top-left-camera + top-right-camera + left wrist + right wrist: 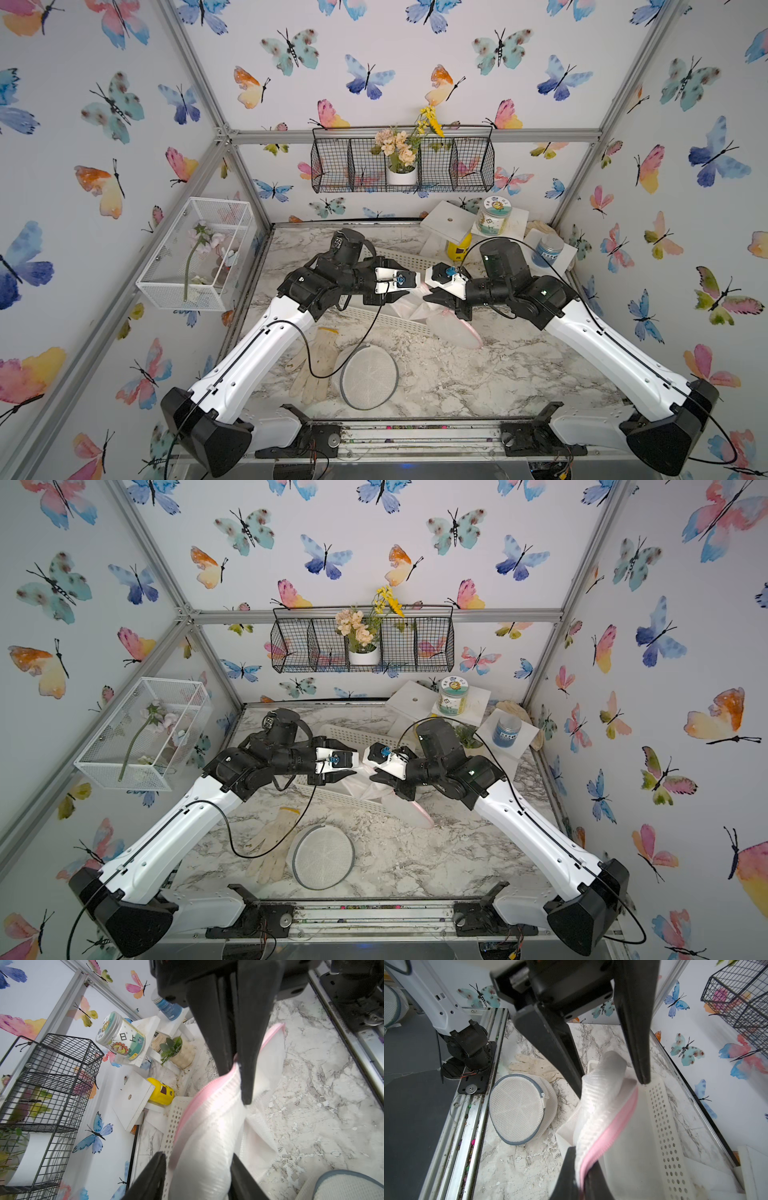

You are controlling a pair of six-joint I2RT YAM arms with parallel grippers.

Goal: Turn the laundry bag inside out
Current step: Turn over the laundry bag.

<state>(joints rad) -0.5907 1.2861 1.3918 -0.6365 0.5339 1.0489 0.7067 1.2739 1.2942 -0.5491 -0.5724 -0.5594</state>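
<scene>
The laundry bag is white mesh with a pink zipper edge. It hangs bunched between my two grippers above the middle of the table, and in both top views its lower end hangs clear of the marble. My right gripper is shut on the pink-trimmed edge of the bag. My left gripper faces it, jaws apart around a rolled bulge of the bag. One finger touches the cloth and a thin gap shows at the other. In a top view the two grippers meet tip to tip.
A white perforated basket lies under the bag. A round grey-rimmed mesh pouch and a cloth glove lie near the front. Jars on white blocks crowd the back right. A white wire cage hangs on the left wall.
</scene>
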